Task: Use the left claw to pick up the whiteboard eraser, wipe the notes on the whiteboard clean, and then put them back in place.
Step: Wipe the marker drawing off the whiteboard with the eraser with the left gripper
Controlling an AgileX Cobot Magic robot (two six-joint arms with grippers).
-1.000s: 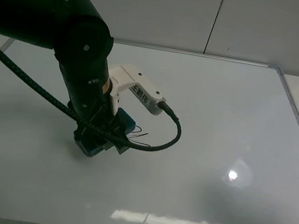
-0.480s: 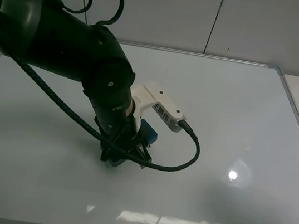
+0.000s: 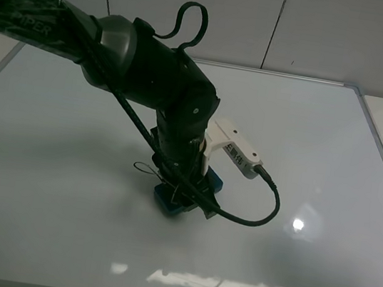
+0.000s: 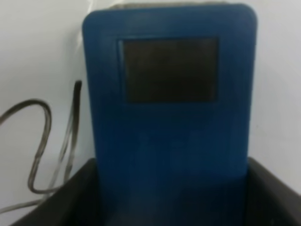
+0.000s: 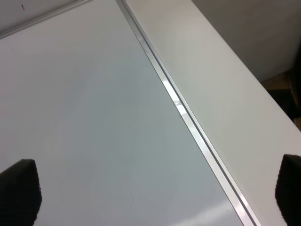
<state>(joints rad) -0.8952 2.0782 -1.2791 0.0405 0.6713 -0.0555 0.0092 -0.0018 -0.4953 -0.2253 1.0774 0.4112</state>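
Note:
My left claw (image 3: 185, 197) is shut on the teal-blue whiteboard eraser (image 3: 171, 204) and holds it flat on the whiteboard (image 3: 320, 148), near the board's middle. In the left wrist view the eraser (image 4: 169, 132) fills the frame with one dark square patch showing, its near end between the black jaws of the claw (image 4: 171, 205). Thin black loops of the notes (image 3: 146, 169) lie on the board just left of the eraser, and they also show in the left wrist view (image 4: 40, 141). My right gripper (image 5: 153, 193) is open and empty over the board's edge.
The board's silver frame (image 5: 188, 117) runs along its right side, with white table (image 5: 225, 70) beyond it. A black cable (image 3: 252, 218) loops from the white camera module (image 3: 237, 150) beside the claw. A grey wall stands behind the board.
My left arm has swept to the right across the board with the eraser in its grip. The marker lines that were right of the eraser now show on its left.

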